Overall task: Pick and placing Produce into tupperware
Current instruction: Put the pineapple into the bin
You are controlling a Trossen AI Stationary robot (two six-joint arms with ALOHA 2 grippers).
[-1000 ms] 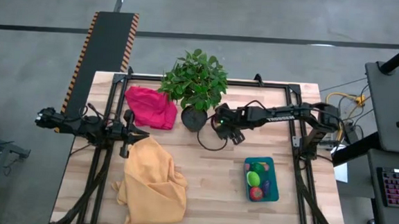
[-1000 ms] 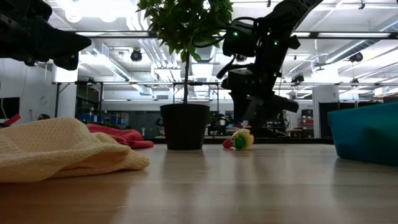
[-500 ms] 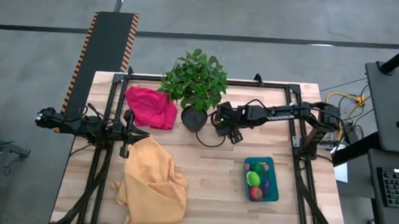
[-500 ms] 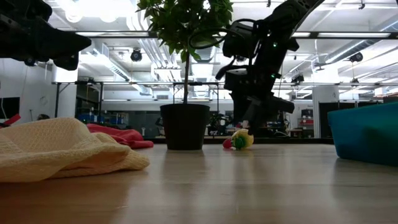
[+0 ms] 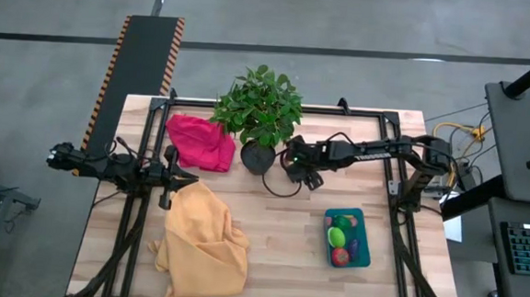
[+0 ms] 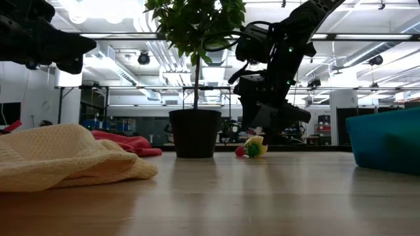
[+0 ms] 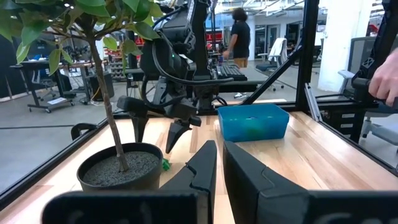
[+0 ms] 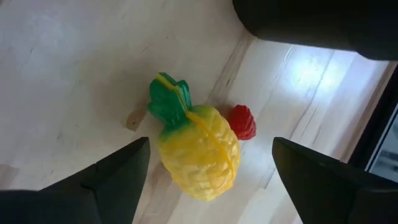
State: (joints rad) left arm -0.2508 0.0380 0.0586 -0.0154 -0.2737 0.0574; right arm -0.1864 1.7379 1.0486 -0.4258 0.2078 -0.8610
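Right gripper [image 8: 208, 165] wide open just above toy pineapple [image 8: 198, 146] beside plant pot [image 5: 257, 156]; left gripper [image 7: 217, 168] closed, near yellow cloth [image 5: 204, 241].

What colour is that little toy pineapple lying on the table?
The toy pineapple is yellow with a green leafy top; the right wrist view shows it best.

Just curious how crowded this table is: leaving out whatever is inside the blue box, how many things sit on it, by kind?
Cloths: 2, red cloth and yellow cloth
Potted plant: 1
Blue box: 1
Toy produce outside the box: 2, pineapple and small red piece
Total: 6
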